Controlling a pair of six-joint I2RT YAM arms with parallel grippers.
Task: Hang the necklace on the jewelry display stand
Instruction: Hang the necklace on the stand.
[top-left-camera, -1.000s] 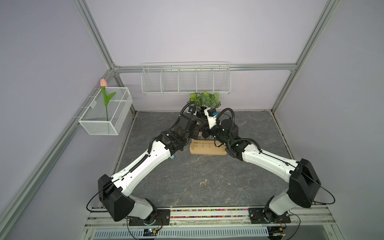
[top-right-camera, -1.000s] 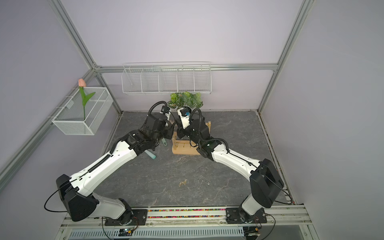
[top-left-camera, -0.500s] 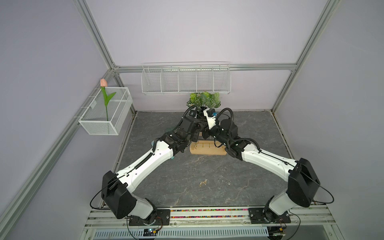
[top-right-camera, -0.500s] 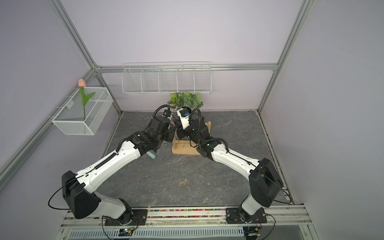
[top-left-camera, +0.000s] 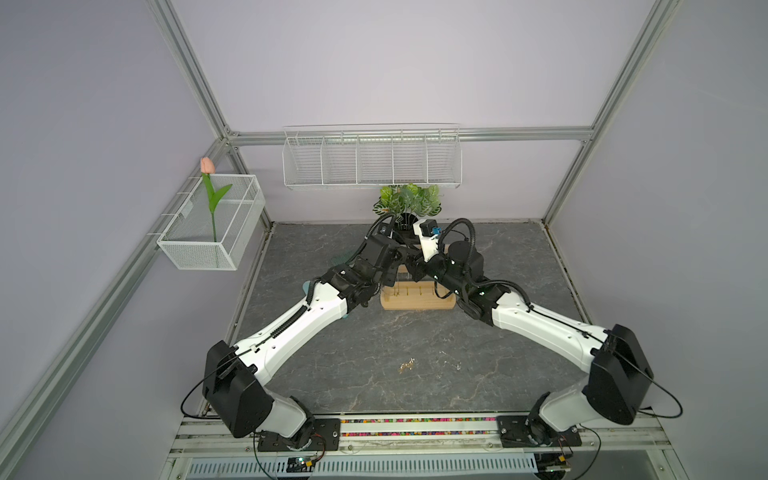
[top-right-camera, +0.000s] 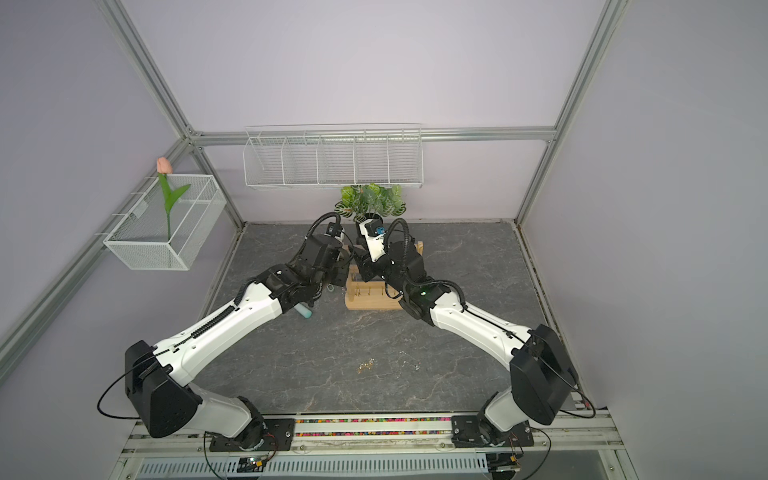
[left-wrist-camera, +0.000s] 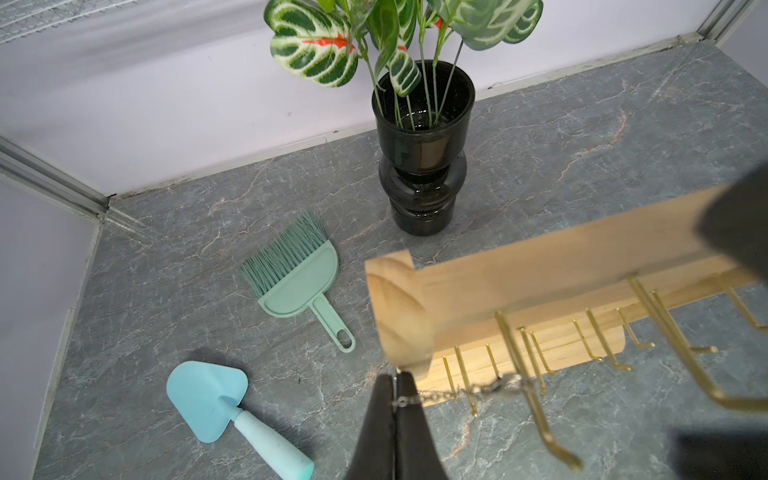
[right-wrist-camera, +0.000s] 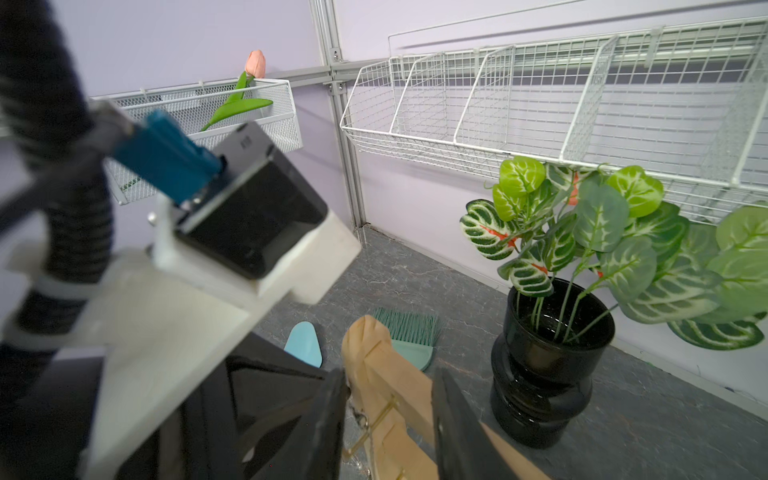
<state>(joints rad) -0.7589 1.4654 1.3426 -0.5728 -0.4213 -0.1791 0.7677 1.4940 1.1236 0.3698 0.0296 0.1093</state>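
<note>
The left end effector (left-wrist-camera: 394, 388) is pinched tight on the thin necklace (left-wrist-camera: 453, 392). The chain runs from its tips over to a gold hook (left-wrist-camera: 512, 345) on the top bar of the jewelry display stand (left-wrist-camera: 540, 266). The right end effector (right-wrist-camera: 388, 399) is partly open, with both fingers near that bar. The stand sits on the grey surface (top-left-camera: 374, 353), just in front of the black vase (left-wrist-camera: 422, 166). A green brush (left-wrist-camera: 299, 282) lies nearby.
</note>
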